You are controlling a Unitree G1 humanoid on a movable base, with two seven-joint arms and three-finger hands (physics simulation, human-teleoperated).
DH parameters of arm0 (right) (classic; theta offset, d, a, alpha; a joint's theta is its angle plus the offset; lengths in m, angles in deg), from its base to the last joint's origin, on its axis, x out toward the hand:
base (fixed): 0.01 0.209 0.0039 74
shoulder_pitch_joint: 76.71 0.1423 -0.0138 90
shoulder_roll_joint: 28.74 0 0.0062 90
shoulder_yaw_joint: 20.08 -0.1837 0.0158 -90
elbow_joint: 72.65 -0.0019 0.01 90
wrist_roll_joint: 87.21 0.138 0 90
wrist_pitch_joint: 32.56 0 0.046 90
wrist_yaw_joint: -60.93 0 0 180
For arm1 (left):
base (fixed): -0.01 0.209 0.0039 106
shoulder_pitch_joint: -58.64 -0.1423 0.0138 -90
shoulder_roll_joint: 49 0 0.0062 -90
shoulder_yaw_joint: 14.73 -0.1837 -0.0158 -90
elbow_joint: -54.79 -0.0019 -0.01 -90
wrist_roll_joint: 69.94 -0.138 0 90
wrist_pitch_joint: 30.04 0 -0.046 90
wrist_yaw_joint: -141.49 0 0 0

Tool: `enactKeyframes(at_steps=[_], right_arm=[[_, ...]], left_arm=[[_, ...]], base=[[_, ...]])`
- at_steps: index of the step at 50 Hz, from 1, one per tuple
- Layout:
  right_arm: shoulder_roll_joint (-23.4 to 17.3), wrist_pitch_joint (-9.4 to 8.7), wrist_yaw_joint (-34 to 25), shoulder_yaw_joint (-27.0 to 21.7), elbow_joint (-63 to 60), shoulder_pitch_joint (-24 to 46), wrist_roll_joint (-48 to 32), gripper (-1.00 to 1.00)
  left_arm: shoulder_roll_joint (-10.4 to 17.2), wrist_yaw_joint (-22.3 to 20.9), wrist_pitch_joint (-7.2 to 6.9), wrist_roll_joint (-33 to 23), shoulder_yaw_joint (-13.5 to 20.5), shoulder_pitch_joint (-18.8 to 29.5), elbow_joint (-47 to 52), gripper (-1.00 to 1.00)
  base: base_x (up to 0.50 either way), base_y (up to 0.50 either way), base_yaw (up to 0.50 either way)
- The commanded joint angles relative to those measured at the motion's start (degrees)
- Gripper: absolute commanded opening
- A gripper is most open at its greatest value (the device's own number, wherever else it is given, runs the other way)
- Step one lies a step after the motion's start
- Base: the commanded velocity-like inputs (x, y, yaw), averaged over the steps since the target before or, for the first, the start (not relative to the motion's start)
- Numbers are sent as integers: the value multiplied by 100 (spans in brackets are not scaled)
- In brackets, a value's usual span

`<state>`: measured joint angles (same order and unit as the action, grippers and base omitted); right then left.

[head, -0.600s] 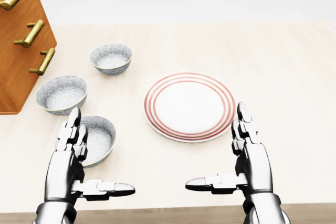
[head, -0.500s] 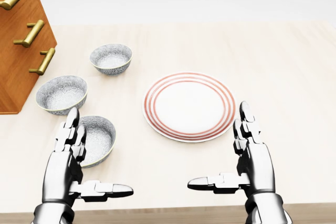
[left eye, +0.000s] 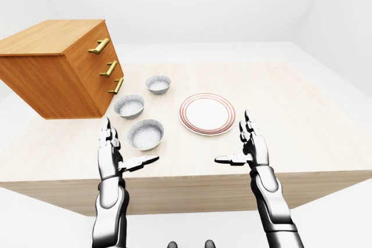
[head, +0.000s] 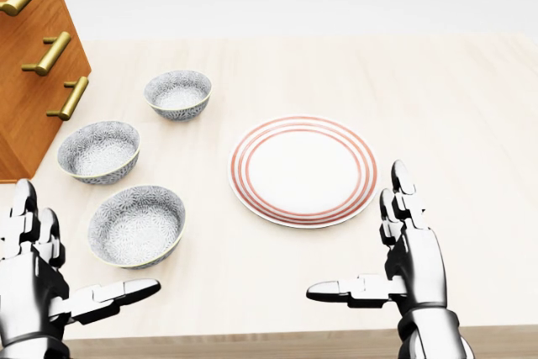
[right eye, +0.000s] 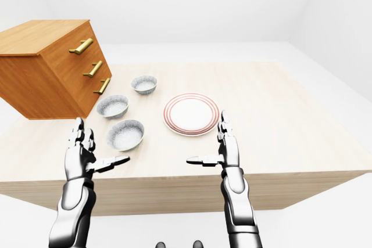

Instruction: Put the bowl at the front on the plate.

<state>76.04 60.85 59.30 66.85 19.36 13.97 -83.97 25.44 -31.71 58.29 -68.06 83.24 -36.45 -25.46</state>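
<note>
Three grey speckled bowls stand in a row at the left of the head view. The nearest bowl [head: 136, 224] is lowest, with a middle bowl [head: 98, 150] and a far bowl [head: 177, 92] above it. A white plate [head: 303, 171] with red rings lies to their right on the pale wooden table [head: 454, 107]. My left hand [head: 76, 262] is open at the lower left, just left of the nearest bowl and apart from it. My right hand [head: 360, 241] is open below the plate's right edge, holding nothing.
A wooden drawer cabinet [head: 34, 56] with brass handles stands at the table's upper left, close to the middle bowl. The table's near edge [left eye: 192, 181] runs just under both hands. White floor and walls lie all around.
My left hand has swung left and down, off the nearest bowl, whose whole rim now shows. The right hand has shifted slightly right. Bowls and plate have not moved.
</note>
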Motion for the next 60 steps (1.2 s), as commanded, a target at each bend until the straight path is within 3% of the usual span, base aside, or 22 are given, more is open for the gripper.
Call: enactKeyframes(at_steps=[1,3,8,9,10,13,17,18,20,22,23,24,25,26,28,32,33,41,45,48,50,60], right_arm=[[0,-46,7,-4,-24,2,3,100],[2,-52,-1,-2,-31,1,14,100],[8,-90,7,5,-77,-6,18,100],[8,-101,5,6,-73,-2,23,100],[6,-109,0,7,-62,5,26,100],[3,-139,-20,-2,-25,29,60,100],[2,-197,-18,8,-7,55,61,100],[3,-201,-13,4,-10,52,67,100],[4,-190,-12,6,-25,41,64,100],[1,-175,-30,-1,-4,47,83,100],[-1,-178,-34,0,10,54,85,100],[-1,-182,-34,0,25,62,83,100],[1,-180,-33,6,15,53,79,100],[5,-180,-29,11,0,44,74,100],[10,-176,-24,31,-42,24,47,100],[9,-161,-18,30,-10,41,29,100],[10,-162,-16,30,-20,37,28,100],[0,-132,-23,10,11,39,32,100],[-5,-85,-46,12,38,41,29,100],[-2,-118,-32,24,23,49,2,100],[-12,-12,-58,32,79,47,-42,100],[-14,-177,116,18,101,87,-186,100]], left_arm=[[4,1000,-252,353,702,39,270,100],[-6,1308,-333,544,885,138,219,100],[76,1687,-333,738,1055,142,217,100],[97,2251,-333,371,1088,249,137,100],[110,2320,-333,255,1133,379,-107,100],[208,2320,-333,713,1290,354,-24,100],[145,2320,-333,683,1335,110,154,100],[101,2320,-163,679,1393,49,142,100],[69,2320,-310,742,1448,-143,309,100],[17,2320,-333,741,1536,-274,468,100],[-29,2320,-152,772,1656,-318,454,100],[-46,2320,-115,745,1693,-333,447,100],[-105,2320,438,767,1840,-272,302,100],[-93,2320,442,689,1838,-274,313,100],[-61,2320,166,823,1863,-250,356,100],[-16,2320,318,746,1851,-175,154,100],[-44,2320,236,720,1817,-281,375,100],[-64,2320,491,523,1778,-270,223,100],[-79,2320,393,552,1804,-315,352,100],[-78,2320,403,558,1814,-283,288,100],[-80,2320,430,566,1810,-285,269,100],[-62,2320,412,556,1777,-268,224,100]], base=[[0,0,0],[0,0,0],[0,0,0],[0,0,0],[0,0,0],[0,0,0],[0,0,0],[0,0,0],[0,0,0],[0,0,0],[0,0,0],[0,0,0],[0,0,0],[0,0,0],[0,0,0],[0,0,0],[0,0,0],[0,0,0],[0,0,0],[0,0,0],[0,0,0],[0,0,0]])
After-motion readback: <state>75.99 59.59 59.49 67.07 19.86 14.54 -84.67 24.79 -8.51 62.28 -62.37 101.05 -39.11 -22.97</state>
